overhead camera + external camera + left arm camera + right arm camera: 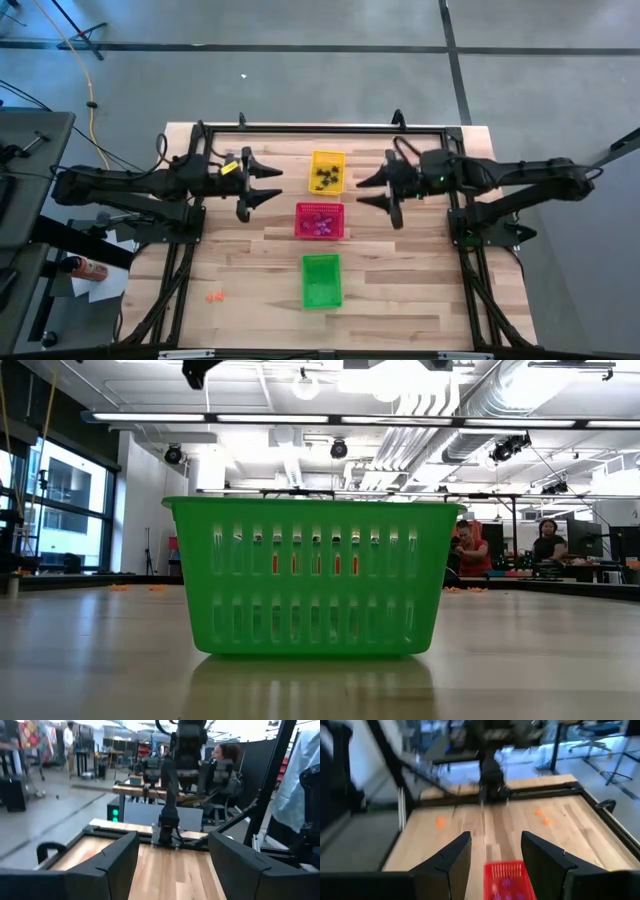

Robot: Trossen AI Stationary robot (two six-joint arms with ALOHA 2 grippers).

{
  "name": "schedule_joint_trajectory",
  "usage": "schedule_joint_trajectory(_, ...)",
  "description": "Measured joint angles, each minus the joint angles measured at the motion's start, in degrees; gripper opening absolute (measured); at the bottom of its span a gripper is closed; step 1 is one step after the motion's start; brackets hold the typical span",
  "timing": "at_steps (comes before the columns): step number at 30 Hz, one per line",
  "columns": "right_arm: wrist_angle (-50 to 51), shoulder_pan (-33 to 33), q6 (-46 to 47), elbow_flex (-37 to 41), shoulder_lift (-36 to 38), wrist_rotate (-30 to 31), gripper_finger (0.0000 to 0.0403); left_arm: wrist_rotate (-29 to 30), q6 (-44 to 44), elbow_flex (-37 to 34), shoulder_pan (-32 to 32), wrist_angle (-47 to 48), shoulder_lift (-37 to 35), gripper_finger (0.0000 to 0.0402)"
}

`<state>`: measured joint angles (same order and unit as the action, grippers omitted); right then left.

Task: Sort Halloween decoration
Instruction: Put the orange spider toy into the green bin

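Down the middle of the wooden table (250, 250), three mesh baskets are seen in a row from above: a yellow basket (328, 171) farthest back, a red basket (319, 220) in the middle, a green basket (321, 280) nearest the front edge.

Small black trinkets (326, 178) are seen in the yellow basket, too tiny for shape to be made out. Purple-pink trinkets (320, 224) lie in the red basket. No pieces can be made out in the green one. A few orange trinkets (214, 296) lie loose on the bare wood, well to the left of the green basket.

The left gripper (270, 186) is held above the table, left of the yellow basket and apart from it; its fingers are partly open, nothing between them. The right gripper (366, 191) is held right of the yellow and red baskets, fingers parted and empty, touching nothing. In its wrist view the red basket shows between the fingers.
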<state>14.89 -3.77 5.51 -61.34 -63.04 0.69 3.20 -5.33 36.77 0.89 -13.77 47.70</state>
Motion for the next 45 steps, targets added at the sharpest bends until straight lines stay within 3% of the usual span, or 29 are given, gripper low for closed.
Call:
schedule_joint_trajectory(3, 0.3, -1.6, -3.1, 0.0, -1.1, 0.5, 0.0169, 0.1, 2.3, 0.0, -0.2, -1.1, 0.0, 0.0229)
schedule_joint_trajectory(10, 0.3, -1.9, 0.7, 0.0, -1.4, 4.3, 0.0169, 0.4, 2.6, 0.0, -0.2, -1.1, 0.0, 0.0229)
schedule_joint_trajectory(21, 0.3, -2.0, 6.3, 0.0, -1.4, 4.4, 0.0169, 0.9, 0.8, 0.0, -0.2, -1.1, 0.0, 0.0229)
schedule_joint_trajectory(25, 1.4, -1.9, 6.0, 0.0, -1.4, 4.4, 0.0169, 11.0, -6.0, 1.0, 1.0, 0.2, 0.9, 0.0227)
schedule_joint_trajectory(29, 2.9, -1.2, 6.5, 0.0, -1.4, 4.3, 0.0169, 14.1, -7.0, 9.3, 7.8, 15.4, 3.3, 0.0209)
schedule_joint_trajectory(35, 3.3, 0.2, 8.4, 0.0, -1.4, 4.4, 0.0169, 15.1, -10.2, 22.2, 24.0, 50.7, 12.7, 0.0177)
schedule_joint_trajectory(40, 3.3, 0.9, 11.2, 0.0, -1.4, 4.4, 0.0169, 11.9, -13.6, 20.2, 33.9, 67.7, 20.6, 0.0168)
schedule_joint_trajectory(45, 3.3, 0.9, 12.5, 0.0, -1.4, 4.3, 0.0169, 9.2, -10.9, 13.6, 37.8, 67.6, 27.8, 0.0168)
